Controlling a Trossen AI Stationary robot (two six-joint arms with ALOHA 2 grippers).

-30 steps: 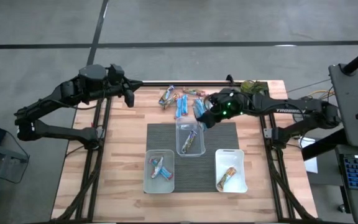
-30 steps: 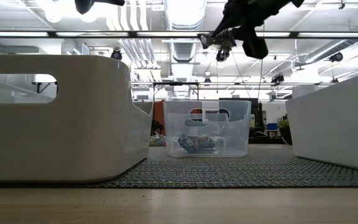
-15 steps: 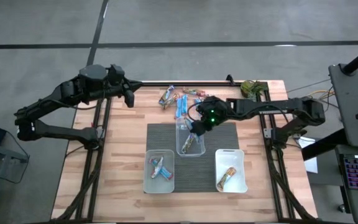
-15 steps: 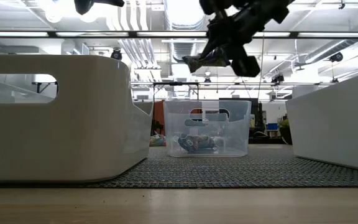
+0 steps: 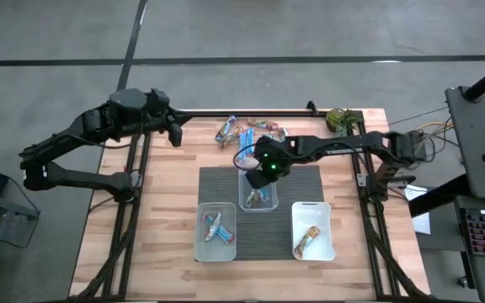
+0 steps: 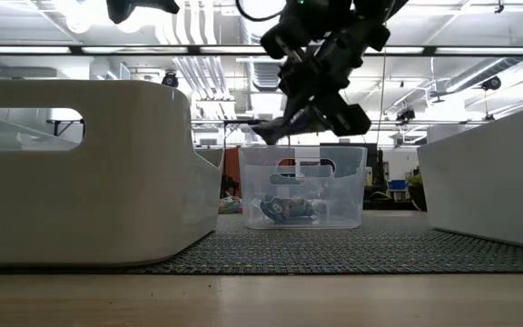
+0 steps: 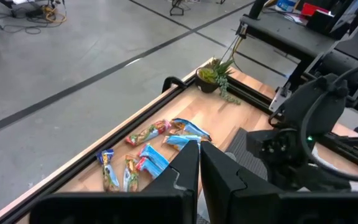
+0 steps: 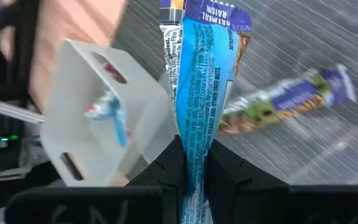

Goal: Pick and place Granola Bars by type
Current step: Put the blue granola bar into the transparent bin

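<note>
My right gripper (image 5: 263,165) hangs over the far end of the middle clear tub (image 5: 258,195), shut on a blue granola bar (image 8: 202,68). In the low view the gripper (image 6: 309,102) is above that tub (image 6: 302,186). One bar (image 8: 284,102) lies on the tub's floor. More bars (image 5: 247,133) lie loose on the wood near the far edge. The left tub (image 5: 215,231) and the right tub (image 5: 312,229) each hold bars. My left gripper (image 5: 175,133) waits shut, high over the table's far left corner. My right gripper pinches the blue bar by one end of its wrapper (image 8: 191,152) between the two fingers, coming from above and pointing down. The bar reaches out past the fingertips. It is lifted clear, and its free end (image 6: 269,133) slants down above the middle tub.
A small green plant (image 5: 337,118) sits at the far right corner. A dark grey mat (image 5: 226,181) lies under the three tubs. In the low view the left tub (image 6: 80,173) and right tub (image 6: 493,182) stand close on either side.
My right gripper has carried the blue bar from beside the loose bars toward the table's left and near edge, and down, until it hangs over the middle tub. It has stayed shut on the bar.
</note>
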